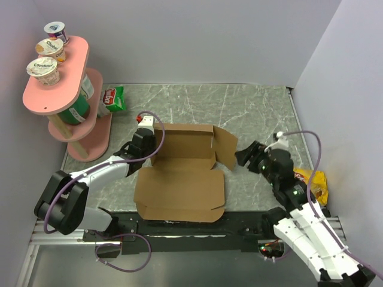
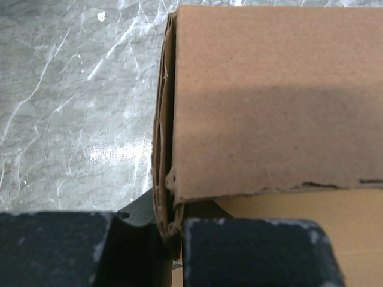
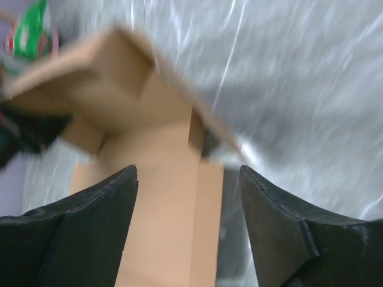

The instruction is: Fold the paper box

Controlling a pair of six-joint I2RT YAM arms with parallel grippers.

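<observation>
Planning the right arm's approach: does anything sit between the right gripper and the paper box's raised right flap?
Nothing visible does. The right gripper, open, faces the right flap of the paper box, with only table surface between them.

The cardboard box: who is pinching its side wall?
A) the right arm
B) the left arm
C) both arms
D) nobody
B: the left arm's jaws are shut on the paper box's left wall. The left wrist view shows the cardboard edge running between the pads. The right arm's jaws stand wide open and grip nothing.
</observation>
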